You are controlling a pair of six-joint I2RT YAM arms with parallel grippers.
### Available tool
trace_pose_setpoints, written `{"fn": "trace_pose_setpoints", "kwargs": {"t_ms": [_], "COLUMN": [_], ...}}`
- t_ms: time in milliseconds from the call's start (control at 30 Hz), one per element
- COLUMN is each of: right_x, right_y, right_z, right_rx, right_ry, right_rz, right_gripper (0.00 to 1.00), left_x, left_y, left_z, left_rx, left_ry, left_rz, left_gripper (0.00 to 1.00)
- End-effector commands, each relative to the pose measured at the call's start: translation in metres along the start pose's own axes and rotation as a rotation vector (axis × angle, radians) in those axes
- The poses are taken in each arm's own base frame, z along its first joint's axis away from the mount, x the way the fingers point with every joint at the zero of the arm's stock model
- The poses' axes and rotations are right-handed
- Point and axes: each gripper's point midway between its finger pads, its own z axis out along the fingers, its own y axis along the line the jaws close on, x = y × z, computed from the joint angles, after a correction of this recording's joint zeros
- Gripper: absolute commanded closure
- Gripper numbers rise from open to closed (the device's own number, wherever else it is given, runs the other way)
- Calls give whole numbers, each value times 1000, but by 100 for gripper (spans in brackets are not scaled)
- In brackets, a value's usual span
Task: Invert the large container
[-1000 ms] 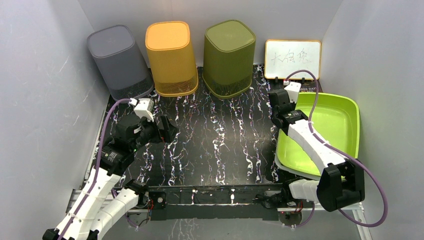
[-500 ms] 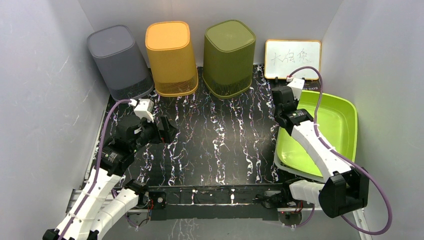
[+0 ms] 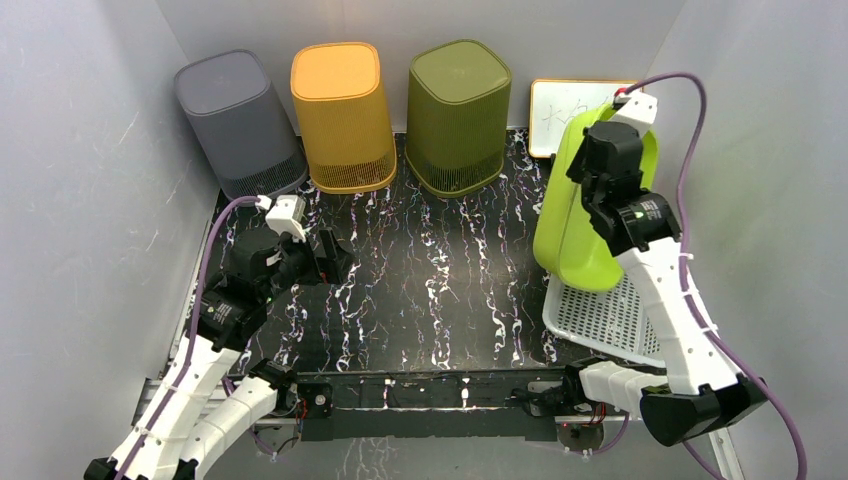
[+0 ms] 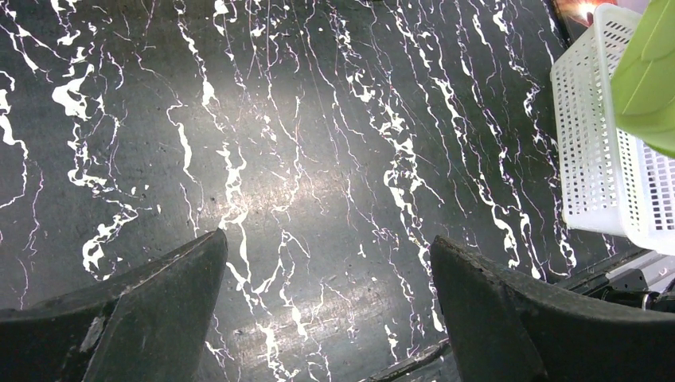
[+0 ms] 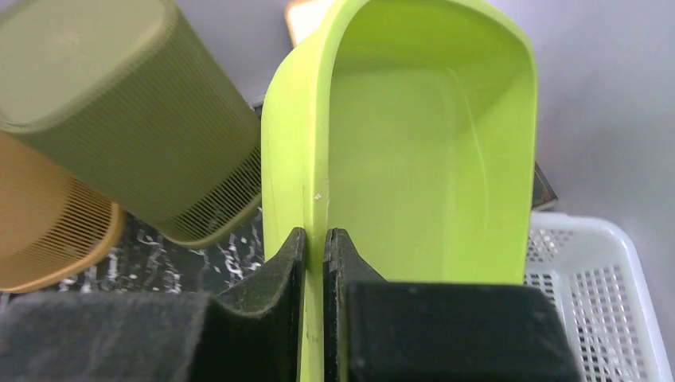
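The right gripper (image 5: 314, 239), clamped on the rim of the green tub (image 5: 430, 159), holds it on edge mid-flip; next it should roll the tub face-down.

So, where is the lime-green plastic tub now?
The lime-green plastic tub is at the right of the top view, tipped on edge above the white mesh basket, right of the olive-green bin, its rim in the right arm's jaws.

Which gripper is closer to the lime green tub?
Right. The right gripper is clamped on the rim of the tub; the left gripper hovers open above the table, far off to its left.
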Motion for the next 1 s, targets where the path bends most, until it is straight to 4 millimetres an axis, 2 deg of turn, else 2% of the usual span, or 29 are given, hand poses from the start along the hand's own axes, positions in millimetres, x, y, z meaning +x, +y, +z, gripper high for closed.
{"fn": "trace_pose_setpoints", "kwargs": {"t_ms": [0, 100, 300, 433, 600, 767, 967], "right_x": [-65, -85, -109, -118, -129, -125, -90], "right_y": [15, 31, 65, 92, 109, 136, 160], "right_z": [-36, -53, -79, -98, -113, -128, -120], "right_rx": [-140, -246, -456, -626, -738, -922, -1032], "right_ry": [-131, -166, -192, -184, -190, -153, -69], "right_rz": [44, 78, 127, 164, 196, 228, 285], "right_gripper": [100, 100, 100, 100, 100, 100, 100], "left_x": [-21, -35, -70, -95, -125, -143, -163], "left_y": [-9, -16, -28, -32, -42, -48, -53], "left_z": [-11, -17, -36, -53, -77, -93, -110], "left_rx": [21, 35, 52, 41, 50, 61, 65], "left_ry": [-46, -68, -137, -185, -257, -311, -378], "left_rz": [17, 22, 47, 66, 75, 77, 71], "left_gripper": [2, 2, 2, 1, 2, 2, 2]}}
